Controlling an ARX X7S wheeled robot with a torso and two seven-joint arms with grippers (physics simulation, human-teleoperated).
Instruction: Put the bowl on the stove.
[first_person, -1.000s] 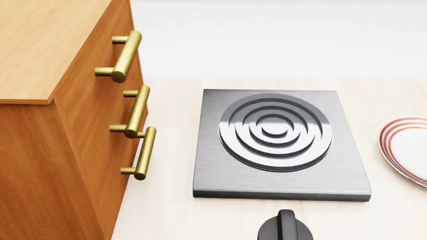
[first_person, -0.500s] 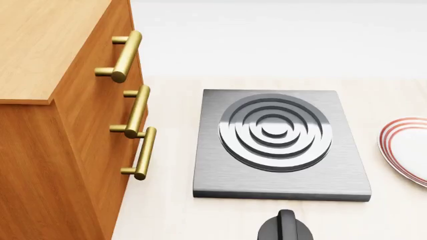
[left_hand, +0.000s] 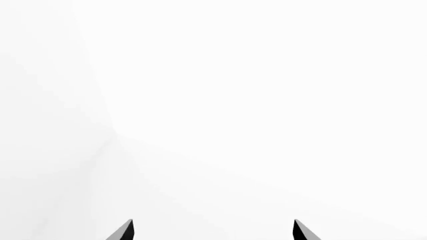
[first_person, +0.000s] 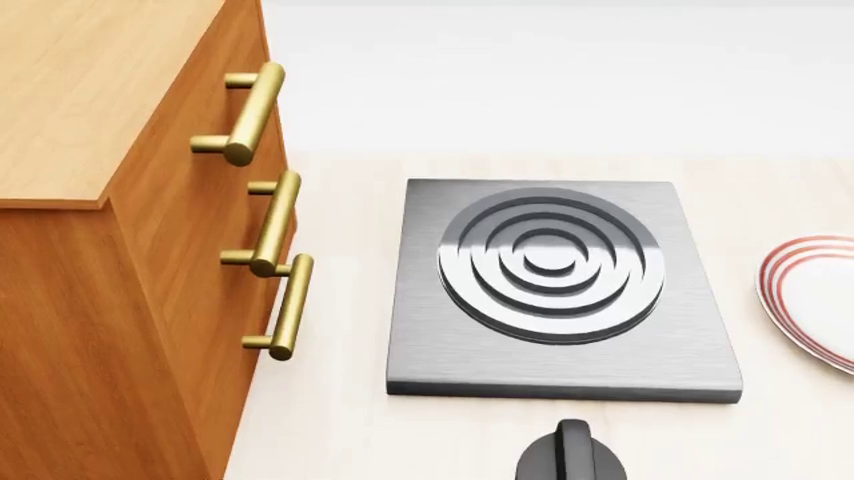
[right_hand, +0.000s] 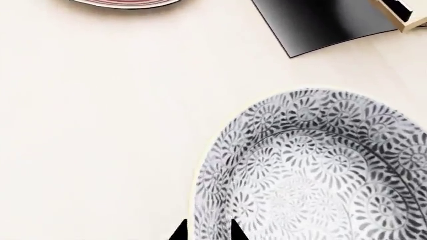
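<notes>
The bowl (right_hand: 313, 170), white with a dense grey-blue floral pattern, fills the near part of the right wrist view and rests on the pale table. My right gripper (right_hand: 208, 231) straddles its rim, one fingertip outside and one inside, shut on it. A dark corner of another object (right_hand: 320, 25) shows beyond the bowl. In the head view the stove (first_person: 561, 350) lies flat with its ringed burner bare; the bowl and both grippers are out of that view. My left gripper (left_hand: 212, 230) is open, facing blank white.
A wooden cabinet (first_person: 120, 250) with brass handles (first_person: 274, 225) stands left of the stove. A black knob (first_person: 571, 458) sits at the stove's near edge. The red-ringed white plate (first_person: 811, 300) lies to the stove's right, and the plate's edge (right_hand: 127, 3) shows beyond the bowl.
</notes>
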